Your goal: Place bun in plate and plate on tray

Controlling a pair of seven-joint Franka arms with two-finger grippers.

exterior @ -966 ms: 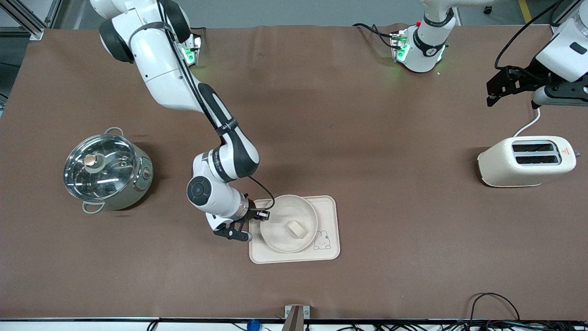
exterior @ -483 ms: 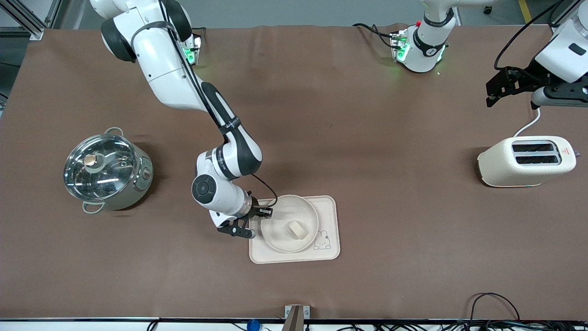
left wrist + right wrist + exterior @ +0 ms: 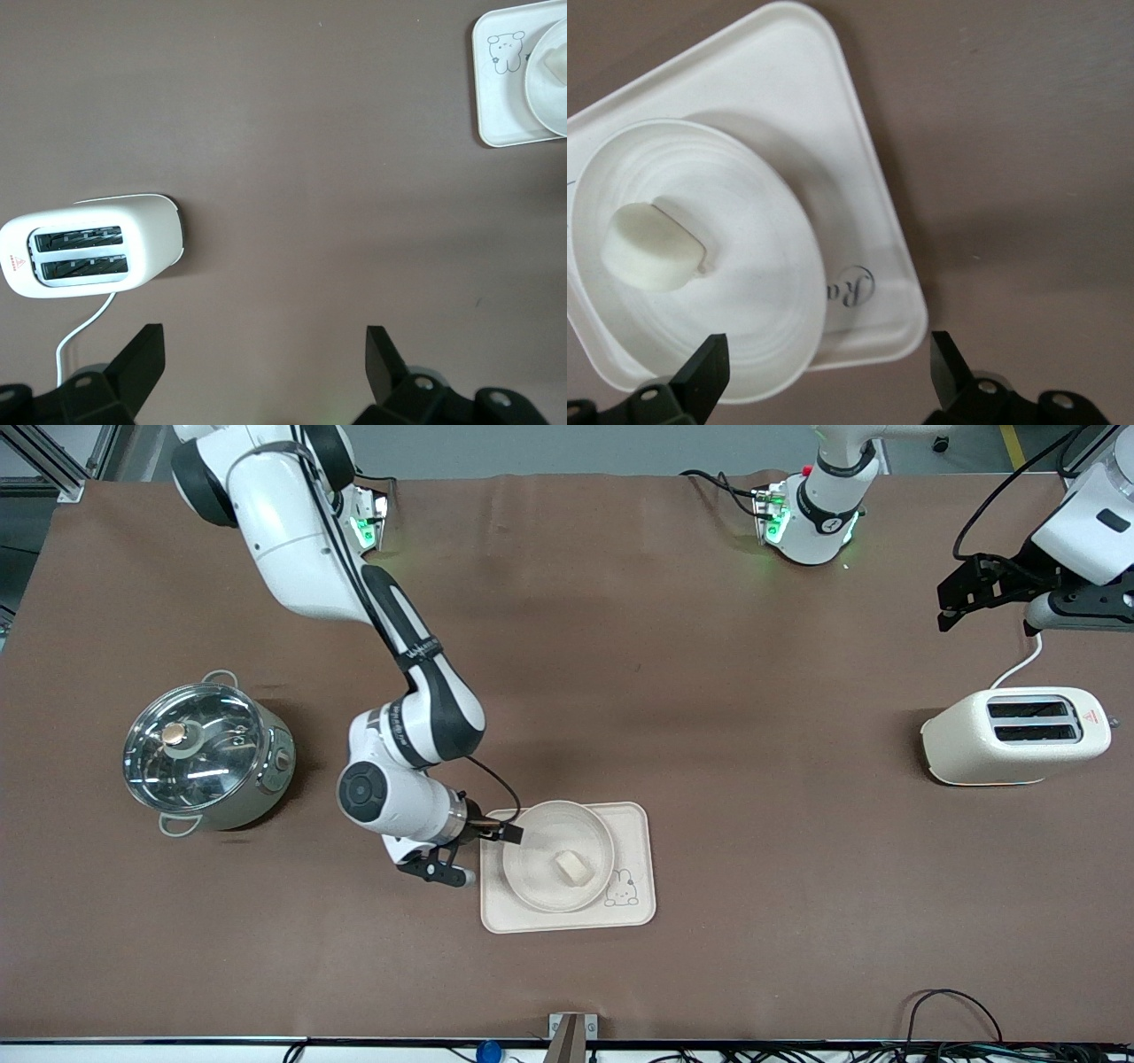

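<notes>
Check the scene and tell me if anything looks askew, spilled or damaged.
Nothing stands out. The bun lies in the plate, and the plate sits flat on the tray. The right claw, open, is at the tray's edge toward the right arm's end; the left claw waits, open, above the table by the toaster.

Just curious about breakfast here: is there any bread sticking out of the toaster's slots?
No, both slots of the toaster look dark and empty in the front view, and the only bread showing is the bun in the plate.
</notes>
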